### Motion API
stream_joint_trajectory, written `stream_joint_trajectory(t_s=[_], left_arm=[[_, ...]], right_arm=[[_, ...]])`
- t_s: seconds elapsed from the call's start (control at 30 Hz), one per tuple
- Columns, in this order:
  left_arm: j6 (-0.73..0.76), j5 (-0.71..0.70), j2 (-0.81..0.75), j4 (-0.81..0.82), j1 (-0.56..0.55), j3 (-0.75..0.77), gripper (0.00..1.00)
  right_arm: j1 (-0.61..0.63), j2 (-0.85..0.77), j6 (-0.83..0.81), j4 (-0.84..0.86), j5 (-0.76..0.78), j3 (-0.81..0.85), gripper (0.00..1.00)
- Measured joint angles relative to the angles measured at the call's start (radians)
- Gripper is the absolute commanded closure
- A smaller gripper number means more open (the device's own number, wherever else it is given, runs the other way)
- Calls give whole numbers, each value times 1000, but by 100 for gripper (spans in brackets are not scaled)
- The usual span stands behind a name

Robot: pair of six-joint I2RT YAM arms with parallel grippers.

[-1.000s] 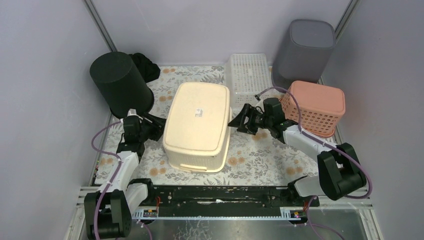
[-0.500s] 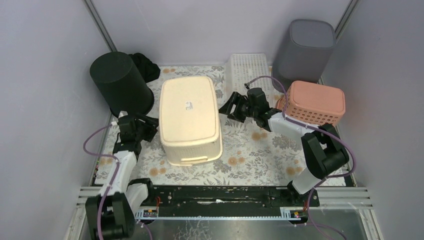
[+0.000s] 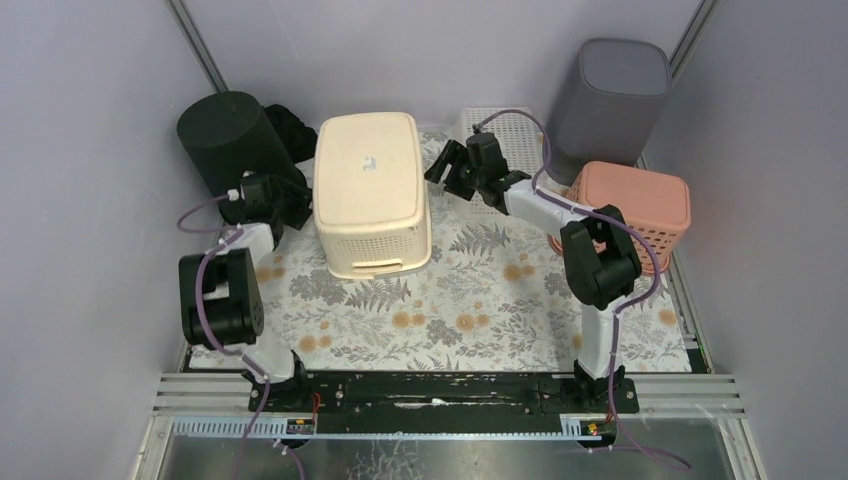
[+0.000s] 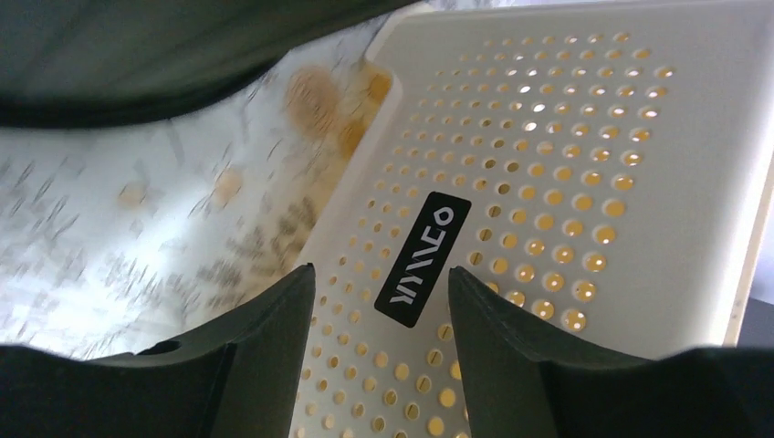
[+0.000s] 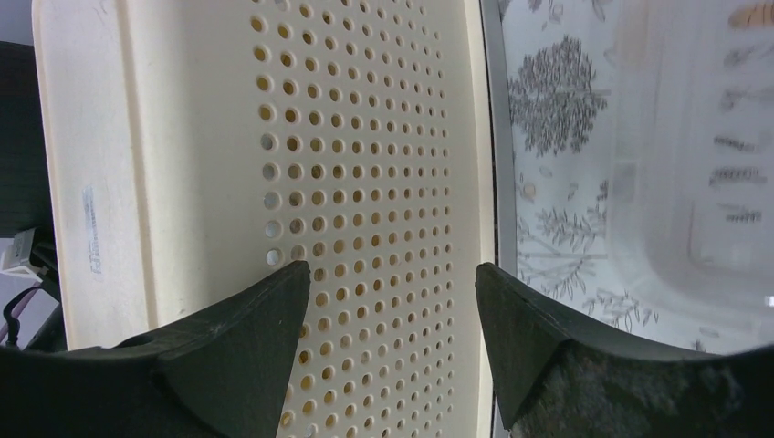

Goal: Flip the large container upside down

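Large container [image 3: 368, 190] seen base-up on desk [image 3: 480, 310], far centre-left. Flanked by left claw [image 3: 297, 200] and right claw [image 3: 440, 172], both spread, nothing pinched. Likely positioned so to steady perforated sides. Flip judged done.

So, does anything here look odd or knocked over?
Nothing looks spilled or broken. The odd part: the cream basket sits bottom-up on the flowered mat, as do the pink basket, black bin and grey bin around it.

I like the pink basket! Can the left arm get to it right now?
Probably not. The left gripper sits far left, the container stands in between, and the pink basket lies far right.
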Motion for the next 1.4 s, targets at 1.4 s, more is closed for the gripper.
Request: stream_joint_trajectory(t_s=[1.4], left_arm=[[187, -80, -19, -183, -119, 159, 0]], right_arm=[[-142, -16, -167, -181, -92, 59, 11]])
